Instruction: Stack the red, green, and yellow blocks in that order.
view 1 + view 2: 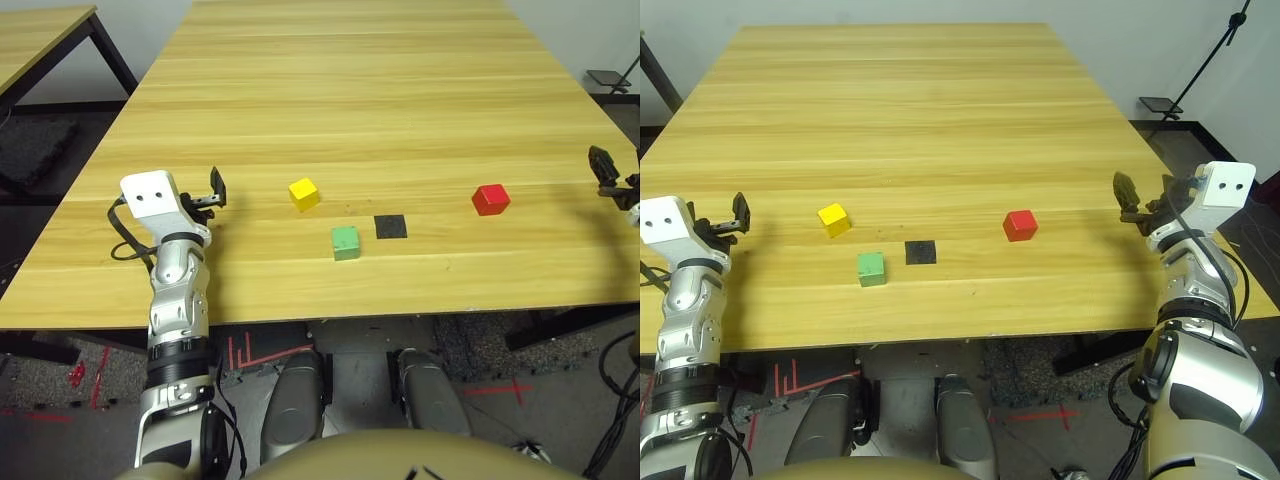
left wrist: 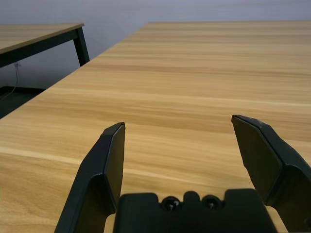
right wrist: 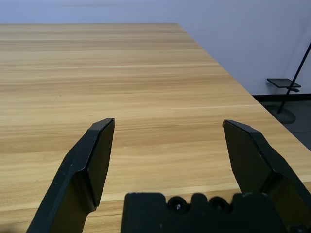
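Wide wooden bench (image 1: 940, 90), far half bare, plenty of room. Near the front edge: yellow block (image 1: 304, 193), green block (image 1: 346, 242) just nearer, black patch (image 1: 391, 227) beside it, red block (image 1: 490, 199) off right, all apart. Left gripper (image 1: 212, 190) spread wide, empty, near left edge. Right gripper (image 1: 1143, 203) spread, empty, at right edge.

No text, label, brand, number or sign can be read anywhere in these views. The three blocks carry plain faces, the bench (image 1: 400, 100) shows only wood grain, and the red tape marks on the floor (image 1: 250, 352) form lines and crosses, not letters.
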